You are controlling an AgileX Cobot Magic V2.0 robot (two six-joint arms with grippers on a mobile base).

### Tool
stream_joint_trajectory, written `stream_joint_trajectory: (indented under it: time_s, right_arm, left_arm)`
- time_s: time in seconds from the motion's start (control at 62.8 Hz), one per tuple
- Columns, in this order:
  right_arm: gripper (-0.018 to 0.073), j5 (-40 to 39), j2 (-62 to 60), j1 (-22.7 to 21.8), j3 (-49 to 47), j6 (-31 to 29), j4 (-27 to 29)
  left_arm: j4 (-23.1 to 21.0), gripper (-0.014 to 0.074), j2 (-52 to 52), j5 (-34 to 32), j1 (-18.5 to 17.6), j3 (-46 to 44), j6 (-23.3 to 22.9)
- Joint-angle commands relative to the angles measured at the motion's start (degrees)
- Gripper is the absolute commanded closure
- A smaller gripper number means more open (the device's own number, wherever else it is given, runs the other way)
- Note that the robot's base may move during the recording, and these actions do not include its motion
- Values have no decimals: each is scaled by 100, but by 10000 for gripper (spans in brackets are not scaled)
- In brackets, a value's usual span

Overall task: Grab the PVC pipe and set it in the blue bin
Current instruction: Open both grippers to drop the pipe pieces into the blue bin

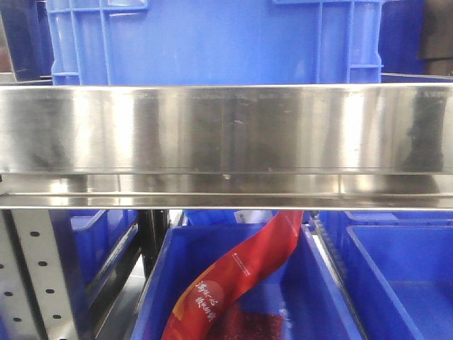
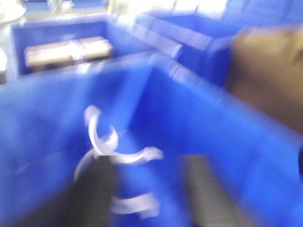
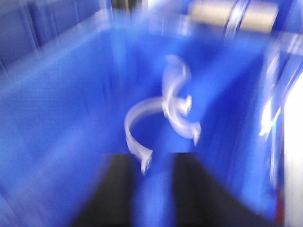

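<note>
Both wrist views are smeared by motion. In the left wrist view, white curved PVC pieces [image 2: 118, 153] lie on the floor of a blue bin [image 2: 42, 123]. My left gripper [image 2: 151, 189] hangs over them, open, its dark fingers [image 2: 94, 194] wide apart; one white piece [image 2: 135, 205] shows in the gap, untouched as far as I can tell. In the right wrist view, the same white PVC pieces [image 3: 175, 94] lie in the same blue bin [image 3: 57, 104]. The right gripper [image 3: 158, 184] is open, and the end of a curved piece [image 3: 137, 135] sits by its left fingertip. Neither gripper shows in the front view.
A stainless shelf rail [image 1: 226, 131] fills the front view, with a large blue crate [image 1: 212, 39] behind it. Below are more blue bins [image 1: 396, 276]; one holds a red banner [image 1: 241, 273]. A bin with a brown box [image 2: 68, 49] stands beyond the left gripper.
</note>
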Motion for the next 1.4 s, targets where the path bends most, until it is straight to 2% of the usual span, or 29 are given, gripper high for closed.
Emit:
stream_joint_trajectory:
  time_s: [0.0, 0.048, 0.271, 0.43, 0.525, 0.637, 0.955, 1.115, 1.385]
  right_arm:
    - [652, 3, -169, 7, -89, -10, -9]
    - [725, 3, -172, 7, -89, -10, -9]
    - [727, 811, -272, 7, -89, -10, 163]
    - [727, 659, -724, 7, -11, -10, 176]
    - [727, -230, -1246, 7, 477, -10, 176]
    - [727, -1225, -1813, 7, 1287, -10, 176]
    - [727, -3122, -3567, 7, 4351, -10, 188]
    - [727, -3216, -4228, 7, 5084, -10, 224]
    - [727, -3056, -4594, 7, 5203, -10, 224]
  left_arm:
    - [-42, 707, -232, -133, -27, -53, -12]
    - [-4, 708, -245, -133, -27, -53, -12]
    - [-81, 707, -361, 679, -27, -53, -12]
    - [-233, 707, -834, 796, -27, 92, -12]
    - [-338, 707, -1360, 505, -43, 585, -12]
    - [-338, 707, -2020, -131, -43, 1445, -12]
    - [-338, 707, -4094, -1782, -31, 4344, -12]
    - [-338, 707, -4656, -2025, -31, 5104, -12]
    - [-338, 707, -4883, -1994, -31, 5305, -12]
